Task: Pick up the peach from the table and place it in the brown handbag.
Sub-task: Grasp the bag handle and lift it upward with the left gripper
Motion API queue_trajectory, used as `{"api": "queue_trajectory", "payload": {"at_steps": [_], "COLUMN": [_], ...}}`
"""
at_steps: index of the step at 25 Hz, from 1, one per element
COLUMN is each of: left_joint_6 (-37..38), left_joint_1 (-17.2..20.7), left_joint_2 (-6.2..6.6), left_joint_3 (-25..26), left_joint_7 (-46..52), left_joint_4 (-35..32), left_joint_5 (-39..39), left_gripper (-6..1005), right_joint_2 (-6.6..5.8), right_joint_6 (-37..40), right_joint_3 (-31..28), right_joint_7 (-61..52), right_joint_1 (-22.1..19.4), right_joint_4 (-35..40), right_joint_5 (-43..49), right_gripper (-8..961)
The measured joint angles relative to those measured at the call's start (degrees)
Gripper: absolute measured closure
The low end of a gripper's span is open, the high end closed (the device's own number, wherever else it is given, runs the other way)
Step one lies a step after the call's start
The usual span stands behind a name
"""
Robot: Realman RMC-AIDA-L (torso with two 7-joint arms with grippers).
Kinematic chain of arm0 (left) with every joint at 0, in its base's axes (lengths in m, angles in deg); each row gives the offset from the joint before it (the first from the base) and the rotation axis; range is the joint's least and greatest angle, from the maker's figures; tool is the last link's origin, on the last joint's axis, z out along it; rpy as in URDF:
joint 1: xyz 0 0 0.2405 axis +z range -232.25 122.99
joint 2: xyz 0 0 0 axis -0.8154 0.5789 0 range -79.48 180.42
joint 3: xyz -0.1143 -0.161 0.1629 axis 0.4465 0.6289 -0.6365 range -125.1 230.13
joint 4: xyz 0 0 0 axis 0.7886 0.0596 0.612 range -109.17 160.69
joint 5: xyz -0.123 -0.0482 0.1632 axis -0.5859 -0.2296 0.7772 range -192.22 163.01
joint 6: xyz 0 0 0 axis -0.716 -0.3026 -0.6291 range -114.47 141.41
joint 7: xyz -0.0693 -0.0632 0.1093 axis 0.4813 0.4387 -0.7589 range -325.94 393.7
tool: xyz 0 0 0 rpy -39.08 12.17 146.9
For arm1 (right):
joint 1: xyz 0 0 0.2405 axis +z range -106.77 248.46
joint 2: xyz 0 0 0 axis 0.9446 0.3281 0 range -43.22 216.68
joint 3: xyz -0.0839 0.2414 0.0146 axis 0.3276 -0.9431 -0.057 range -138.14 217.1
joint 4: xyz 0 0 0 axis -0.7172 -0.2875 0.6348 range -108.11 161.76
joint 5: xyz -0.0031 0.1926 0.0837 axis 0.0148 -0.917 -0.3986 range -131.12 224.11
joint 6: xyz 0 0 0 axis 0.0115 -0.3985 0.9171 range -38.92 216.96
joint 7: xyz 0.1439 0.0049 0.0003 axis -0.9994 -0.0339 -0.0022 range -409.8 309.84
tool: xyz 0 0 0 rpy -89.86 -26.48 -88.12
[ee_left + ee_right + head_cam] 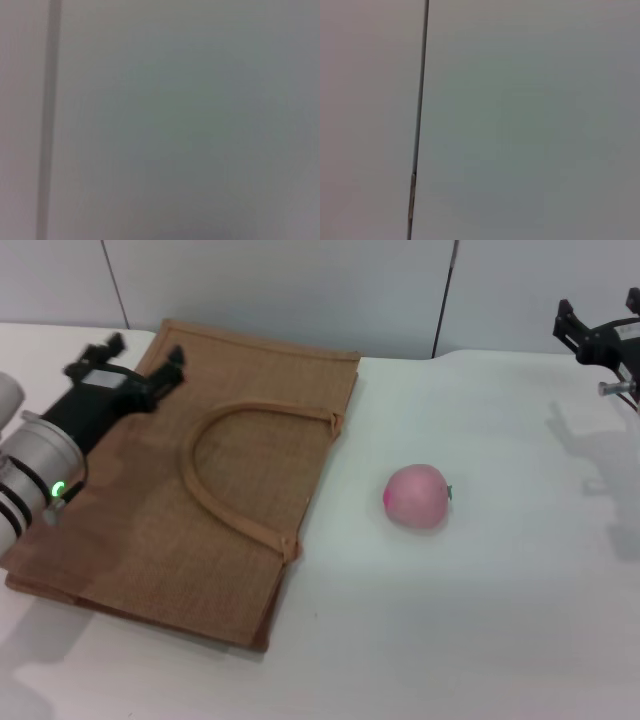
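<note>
The pink peach (417, 496) lies on the white table (480, 620), right of centre. To its left the brown handbag (150, 530) lies flat, its arched handle (225, 465) on top. My left gripper (142, 354) hovers over the bag's far left corner, open and holding nothing. High at the far right edge, well away from the peach, my right gripper (598, 322) is open and empty too. Both wrist views show only a plain grey wall panel with a dark seam (420, 100).
A grey panelled wall (300, 290) stands just behind the table. The bag's far edge lies close to it. White tabletop stretches around the peach and toward the front edge.
</note>
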Motion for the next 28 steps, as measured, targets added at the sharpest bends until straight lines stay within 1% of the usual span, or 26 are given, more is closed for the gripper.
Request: {"api": "queue_trajectory", "payload": {"at_steps": [4, 6, 16, 22, 28], "left_joint_6": [0.0, -0.1, -0.1, 0.4, 1.0], "left_joint_1": [1.1, 1.9, 7.5, 7.9, 7.3], "left_joint_2": [0.70, 0.94, 1.25, 1.56, 2.48], "left_joint_3": [-0.5, -0.5, -0.1, 0.3, 1.2], "left_joint_7": [7.4, 11.7, 28.1, 35.1, 41.9], "left_joint_4": [-4.4, -6.7, -16.8, -18.2, -19.8], "left_joint_5": [10.3, 14.2, 27.5, 33.2, 40.2], "left_gripper": [125, 125, 125, 126, 126], "right_joint_2": [0.04, 0.05, 0.10, 0.10, 0.10], "right_joint_6": [0.0, 0.0, -0.1, -0.1, -0.1], "right_joint_3": [0.0, 0.0, 0.0, 0.1, 0.4], "right_joint_7": [0.0, 0.0, 0.0, 0.0, 0.0], "right_joint_1": [0.0, 0.0, -0.2, -0.4, -0.4], "right_joint_4": [0.0, 0.0, 0.0, 0.0, 0.0], "right_joint_5": [0.1, 0.1, 0.0, 0.0, 0.1], "right_gripper": [61, 61, 61, 60, 60]}}
